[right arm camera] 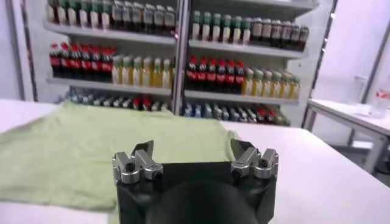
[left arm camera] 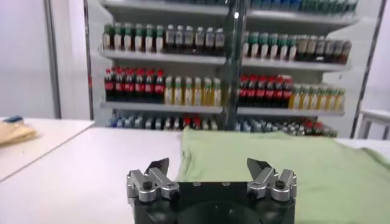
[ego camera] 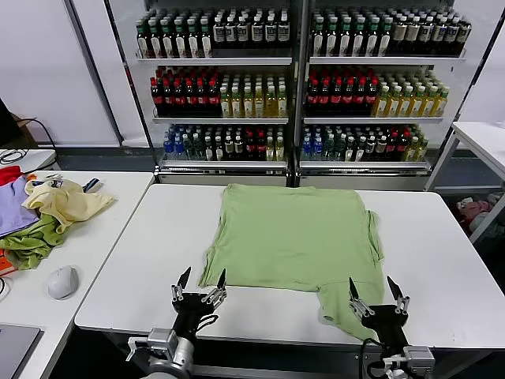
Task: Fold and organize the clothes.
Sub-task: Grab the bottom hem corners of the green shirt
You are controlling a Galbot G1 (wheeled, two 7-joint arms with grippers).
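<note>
A broad white rectangular table (ego camera: 442, 260) carries the light sage-green short-sleeved polo shirt of thin soft fabric (ego camera: 296, 233), spread nearly flat across its middle, its far hem towards the tall shelves of coloured drink bottles (ego camera: 296, 87) and a bunched sleeve or collar part hanging at the near edge on the robot's right. On the neighbouring white table (ego camera: 102, 229) to the left lie a pale yellow garment (ego camera: 63, 201) and a darker olive-green cloth (ego camera: 31, 243), well apart from the shirt. The shirt looks light, limp and likely to sag and wrinkle when lifted, so I judge the best holds are pinches at the two near corners or along the near edge, taken together to keep it taut. The left gripper (ego camera: 200, 278) hovers at the near edge just beside the shirt's near-left corner, jaws spread wide, holding and touching nothing. The right gripper (ego camera: 378, 289) sits near the bunched part, equally wide open and empty.
</note>
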